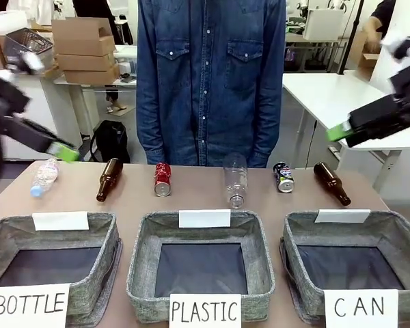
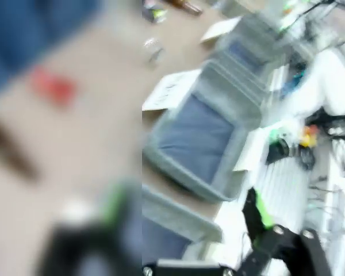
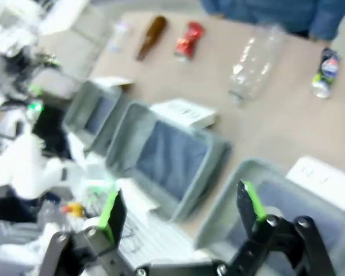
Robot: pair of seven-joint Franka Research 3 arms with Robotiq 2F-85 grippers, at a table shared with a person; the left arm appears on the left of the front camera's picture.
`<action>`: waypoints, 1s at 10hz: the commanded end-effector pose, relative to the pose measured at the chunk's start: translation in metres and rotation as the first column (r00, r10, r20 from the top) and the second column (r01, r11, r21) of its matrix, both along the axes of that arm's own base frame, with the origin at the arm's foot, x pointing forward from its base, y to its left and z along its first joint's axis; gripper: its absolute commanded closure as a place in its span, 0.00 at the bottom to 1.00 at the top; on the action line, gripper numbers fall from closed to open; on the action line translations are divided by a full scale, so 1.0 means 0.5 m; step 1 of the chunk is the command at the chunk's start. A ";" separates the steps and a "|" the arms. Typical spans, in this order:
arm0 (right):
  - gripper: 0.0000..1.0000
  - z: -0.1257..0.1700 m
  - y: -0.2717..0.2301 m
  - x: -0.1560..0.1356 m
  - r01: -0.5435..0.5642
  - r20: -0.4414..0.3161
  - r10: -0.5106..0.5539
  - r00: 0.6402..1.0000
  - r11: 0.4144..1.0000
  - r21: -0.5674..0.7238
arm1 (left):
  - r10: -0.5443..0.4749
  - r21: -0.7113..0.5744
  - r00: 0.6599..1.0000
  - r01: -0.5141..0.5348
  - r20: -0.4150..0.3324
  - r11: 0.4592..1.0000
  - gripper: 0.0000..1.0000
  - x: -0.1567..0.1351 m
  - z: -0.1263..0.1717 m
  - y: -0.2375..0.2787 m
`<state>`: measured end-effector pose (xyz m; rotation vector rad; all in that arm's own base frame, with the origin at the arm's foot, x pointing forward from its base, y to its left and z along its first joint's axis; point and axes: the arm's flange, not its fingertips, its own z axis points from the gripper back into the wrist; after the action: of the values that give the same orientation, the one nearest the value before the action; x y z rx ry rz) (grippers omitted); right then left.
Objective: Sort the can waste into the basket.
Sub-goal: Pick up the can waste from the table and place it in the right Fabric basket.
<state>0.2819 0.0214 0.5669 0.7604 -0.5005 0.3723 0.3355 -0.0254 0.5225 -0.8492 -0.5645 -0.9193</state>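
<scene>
Front view: left gripper is up over the surface's far-left corner and motion-blurred, so I can't read its jaws from here. Right gripper is high at the far right and holds nothing. Red can and silver can lie on the surface in the far row, along with brown and clear bottles. Both cans are outside the CAN basket, which sits near right. The silver can is just beyond its far-left corner; the red can is well apart from it, beyond the PLASTIC basket.

Left wrist view: heavy blur. Left gripper has its jaws apart with nothing between them. The red can is a smear on the surface.

Right wrist view: right gripper has its jaws wide apart and empty. CAN basket is just below it. The red can and silver can are far off on the surface.
</scene>
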 end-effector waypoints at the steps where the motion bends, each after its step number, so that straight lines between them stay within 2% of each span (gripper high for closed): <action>1: 0.00 -0.010 -0.155 -0.026 0.351 -0.395 -0.199 0.897 0.863 0.363 | -0.039 -0.420 0.934 -0.122 -0.354 0.899 0.00 0.004 -0.011 0.090; 3: 0.00 -0.051 -0.226 -0.029 0.458 -0.429 -0.279 0.859 0.795 0.399 | 0.044 -0.563 0.896 -0.314 -0.441 0.764 0.00 0.005 -0.040 0.161; 4: 0.00 -0.056 -0.233 -0.036 0.465 -0.408 -0.298 0.863 0.785 0.408 | 0.088 -0.569 0.871 -0.388 -0.483 0.725 0.00 0.010 -0.047 0.181; 5: 0.00 -0.051 -0.232 -0.045 0.447 -0.322 -0.330 0.887 0.791 0.419 | 0.179 -0.456 0.840 -0.443 -0.513 0.772 0.00 0.018 -0.047 0.176; 6: 0.00 -0.037 -0.224 -0.058 0.464 -0.260 -0.392 0.882 0.818 0.341 | 0.307 -0.304 0.771 -0.534 -0.558 0.789 0.00 0.030 -0.052 0.173; 7: 0.00 -0.056 -0.292 -0.040 0.432 -0.390 -0.277 0.878 0.809 0.399 | 0.079 -0.533 0.898 -0.327 -0.434 0.780 0.00 0.010 -0.066 0.221; 10: 0.00 -0.056 -0.292 -0.040 0.432 -0.390 -0.277 0.878 0.809 0.399 | 0.079 -0.533 0.898 -0.327 -0.434 0.780 0.00 0.010 -0.066 0.221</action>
<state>0.2598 -0.1238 0.5372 1.1422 -0.4079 -0.2689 0.3383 0.0832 0.4883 -1.4505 -0.5618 -0.3078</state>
